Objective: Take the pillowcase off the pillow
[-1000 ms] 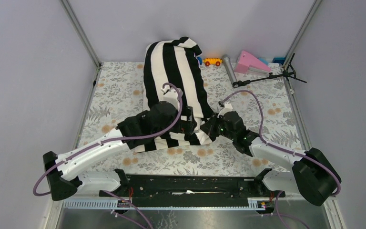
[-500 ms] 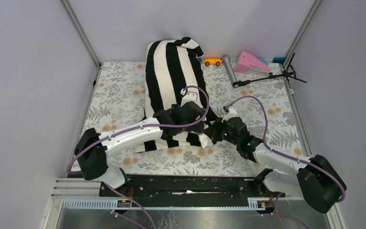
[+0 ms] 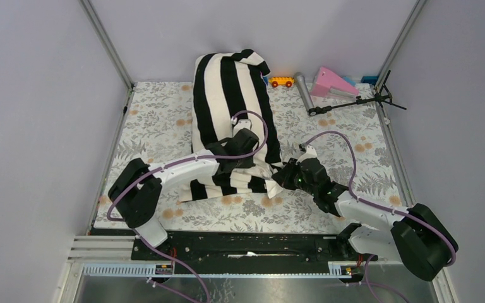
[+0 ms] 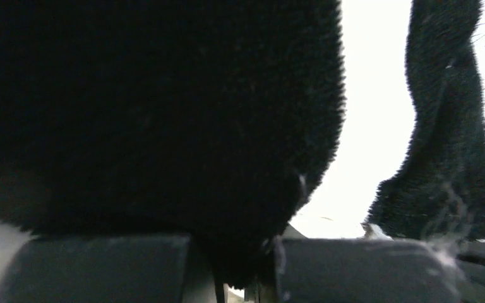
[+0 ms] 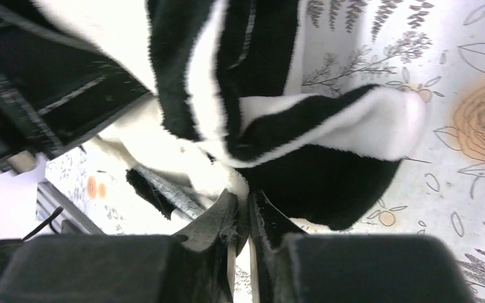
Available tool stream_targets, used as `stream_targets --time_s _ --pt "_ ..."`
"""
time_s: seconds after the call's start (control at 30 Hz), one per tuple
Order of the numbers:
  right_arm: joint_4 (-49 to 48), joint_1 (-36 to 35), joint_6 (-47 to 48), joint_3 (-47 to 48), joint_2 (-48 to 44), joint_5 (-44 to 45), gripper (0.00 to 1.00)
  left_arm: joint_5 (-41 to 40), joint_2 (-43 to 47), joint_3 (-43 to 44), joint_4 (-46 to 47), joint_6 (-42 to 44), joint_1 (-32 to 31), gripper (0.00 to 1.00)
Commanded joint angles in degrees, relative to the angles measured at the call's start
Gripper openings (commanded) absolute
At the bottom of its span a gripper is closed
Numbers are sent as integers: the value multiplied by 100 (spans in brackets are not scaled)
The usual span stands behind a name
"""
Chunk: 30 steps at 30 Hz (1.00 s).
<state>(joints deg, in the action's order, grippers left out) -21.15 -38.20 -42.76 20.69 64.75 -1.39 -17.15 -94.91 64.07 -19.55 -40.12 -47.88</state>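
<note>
The pillowcase point(image 3: 227, 95) is lying lengthwise on the floral mat point(image 3: 158, 120). It is stretching away from both grippers toward the back wall, and its near end is bunching up right at their fingertips. The pillow is evidently filling it out, but I cannot confirm any bare part of it.

The right gripper point(image 5: 240, 211) is pinching the crumpled near corner of the cover. Its jaws are drawn almost together on a thin fold of striped pile, and the rest of that corner is hanging just beyond the fingers.

The left gripper point(image 4: 237, 268) is pressing into the cover just beside the right one, on that gripper's left. Its jaws are standing at a narrow gap, with black pile packing the gap and spilling over the fingers.

Well beyond the right gripper, along the far edge, a toy car point(image 3: 282, 81) is sitting near the cover's far corner. A grey cylinder point(image 3: 303, 92), a pink block point(image 3: 331, 82) and a black stand point(image 3: 360, 101) are lying further off.
</note>
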Motion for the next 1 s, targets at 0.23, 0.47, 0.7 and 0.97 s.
stream_targets --time_s 0.23,0.47,0.7,0.97 --pt "858 29 -339 -224 301 896 24 289 1353 149 -241 474 728 0" --pt "854 62 -82 148 556 720 25 1454 2006 752 -799 549 912 0" --pt "371 105 494 420 484 -275 36 2443 2320 704 -749 541 912 0" --pt "147 102 1022 364 -497 -1138 75 2480 2282 568 -625 597 920 0"
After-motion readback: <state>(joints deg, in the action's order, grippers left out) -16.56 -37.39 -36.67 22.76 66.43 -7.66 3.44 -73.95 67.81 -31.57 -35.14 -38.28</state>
